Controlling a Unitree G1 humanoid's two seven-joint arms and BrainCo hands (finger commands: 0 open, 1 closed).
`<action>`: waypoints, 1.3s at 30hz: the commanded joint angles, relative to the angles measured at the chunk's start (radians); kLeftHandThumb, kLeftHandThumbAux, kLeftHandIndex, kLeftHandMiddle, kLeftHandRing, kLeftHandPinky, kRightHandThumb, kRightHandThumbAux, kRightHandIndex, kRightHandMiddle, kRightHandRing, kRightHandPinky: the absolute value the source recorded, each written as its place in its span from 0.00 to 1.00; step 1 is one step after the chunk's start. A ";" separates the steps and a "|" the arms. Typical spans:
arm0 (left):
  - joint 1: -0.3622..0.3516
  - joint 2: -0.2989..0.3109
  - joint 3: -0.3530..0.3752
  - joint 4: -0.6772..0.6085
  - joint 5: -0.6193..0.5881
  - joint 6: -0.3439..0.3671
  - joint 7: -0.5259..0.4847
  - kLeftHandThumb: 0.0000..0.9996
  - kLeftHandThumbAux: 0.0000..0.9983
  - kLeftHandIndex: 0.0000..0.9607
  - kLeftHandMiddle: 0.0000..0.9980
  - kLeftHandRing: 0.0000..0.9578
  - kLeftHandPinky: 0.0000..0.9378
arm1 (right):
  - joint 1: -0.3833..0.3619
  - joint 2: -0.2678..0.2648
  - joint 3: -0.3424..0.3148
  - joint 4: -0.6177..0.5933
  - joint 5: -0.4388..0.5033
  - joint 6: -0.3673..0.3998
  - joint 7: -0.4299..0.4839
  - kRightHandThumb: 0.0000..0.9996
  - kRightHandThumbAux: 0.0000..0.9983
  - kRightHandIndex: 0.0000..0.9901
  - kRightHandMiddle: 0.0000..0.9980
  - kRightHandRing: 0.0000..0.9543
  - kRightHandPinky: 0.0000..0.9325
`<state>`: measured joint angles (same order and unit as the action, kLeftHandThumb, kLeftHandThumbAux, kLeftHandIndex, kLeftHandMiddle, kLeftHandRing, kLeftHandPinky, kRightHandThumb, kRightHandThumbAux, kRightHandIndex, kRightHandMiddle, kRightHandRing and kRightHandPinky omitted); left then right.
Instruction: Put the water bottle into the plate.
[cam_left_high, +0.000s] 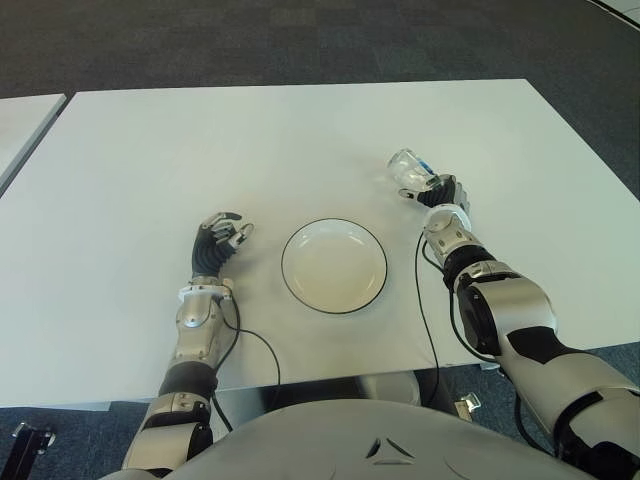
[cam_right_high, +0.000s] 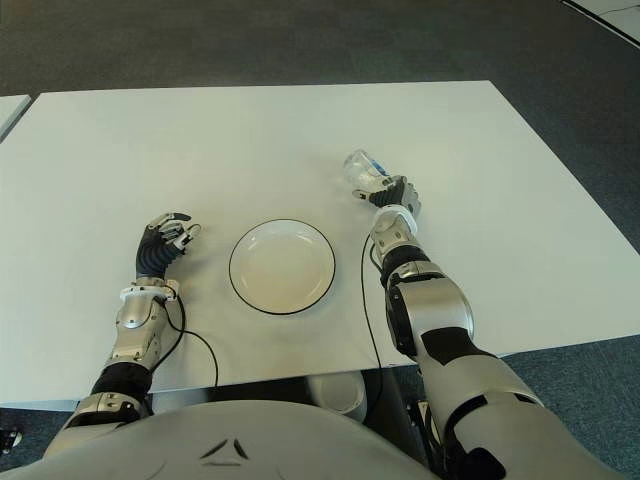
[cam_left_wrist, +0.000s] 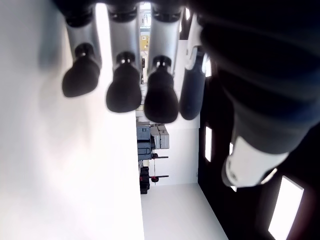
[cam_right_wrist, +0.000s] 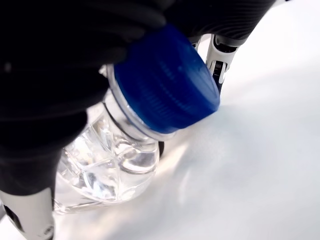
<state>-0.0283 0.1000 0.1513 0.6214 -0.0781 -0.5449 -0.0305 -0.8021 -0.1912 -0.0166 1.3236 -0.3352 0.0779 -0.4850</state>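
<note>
The right hand is out over the white table, its black fingers wrapped about the neck end of a small clear plastic water bottle with a blue screw cap. The bottle lies tilted, its body reaching forward and slightly left of the hand, while the cap sits against the palm side. In the right wrist view the body shows close to the tabletop; whether it touches or is just lifted cannot be told.

The round white plate with a thin dark rim lies nearer the robot and to the left of the right hand, well apart from the bottle, with nothing in it.

The left hand shows just left of the plate, fingers loosely curled and holding nothing; its wrist view shows only bare fingertips.

Handling, as a judgement: the bottle looks light, and any water in it cannot be made out. Thin ribbed walls will likely flex under squeeze; the smooth plastic may slip or roll. The stiffest holds are the neck and cap, so the present grip seems sound, though the long body hanging off it could swing. Laid on its side, it may roll on the shallow plate, so a low, gentle release at the centre is advisable.
</note>
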 joint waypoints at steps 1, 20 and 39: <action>0.016 -0.010 0.001 0.024 0.007 0.028 0.010 0.71 0.72 0.45 0.77 0.81 0.83 | 0.072 0.030 -0.074 0.043 0.079 0.016 0.015 0.83 0.69 0.41 0.55 0.77 0.84; 0.002 -0.005 0.003 0.043 0.013 0.018 0.016 0.70 0.72 0.45 0.77 0.81 0.83 | -0.009 0.067 -0.321 0.024 0.288 -0.081 -0.024 0.70 0.73 0.44 0.87 0.91 0.94; 0.001 -0.001 0.005 0.034 0.015 0.032 0.023 0.71 0.72 0.45 0.77 0.81 0.82 | -0.036 0.114 -0.325 -0.018 0.326 -0.433 0.123 0.70 0.73 0.44 0.85 0.88 0.90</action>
<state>-0.0367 0.1023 0.1536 0.6337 -0.0677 -0.5471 -0.0152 -0.8396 -0.1057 -0.3718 1.3243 0.0015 -0.2502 -0.4191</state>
